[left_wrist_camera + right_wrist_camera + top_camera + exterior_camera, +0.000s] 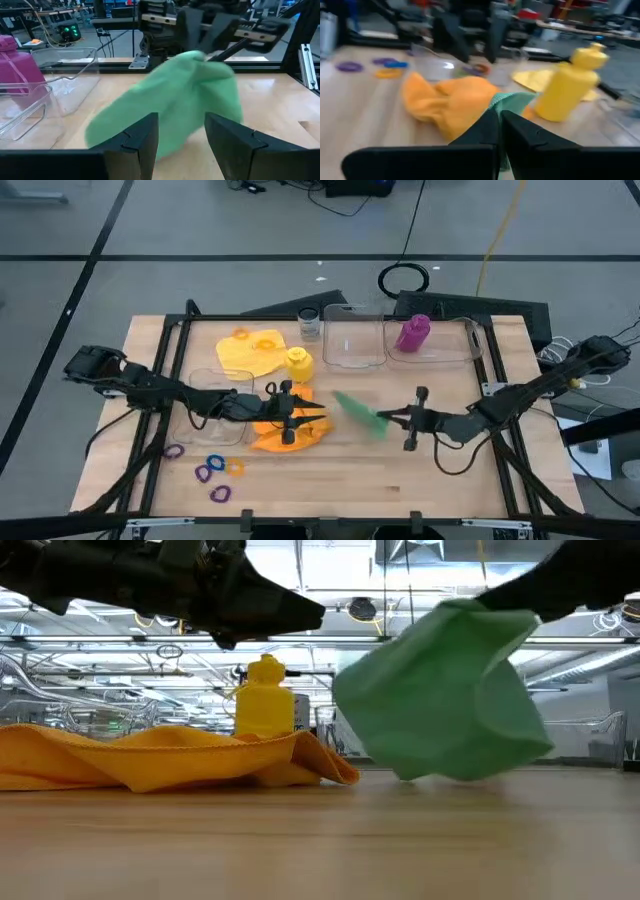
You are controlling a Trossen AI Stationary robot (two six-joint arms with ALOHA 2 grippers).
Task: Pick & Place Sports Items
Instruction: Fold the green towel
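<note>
The right hand point(392, 418) is clenched on the green cloth point(358, 413), which hangs above the table point(400, 480) and stretches toward ten o'clock from the hand. The left hand point(318, 416) hovers over the orange cloth point(275, 440), fingers apart and holding nothing. The green cloth lies at three o'clock from it, just beside. There are three cloths, two bottles, and maybe six small rings point(212, 470), which are hard to count.
</note>
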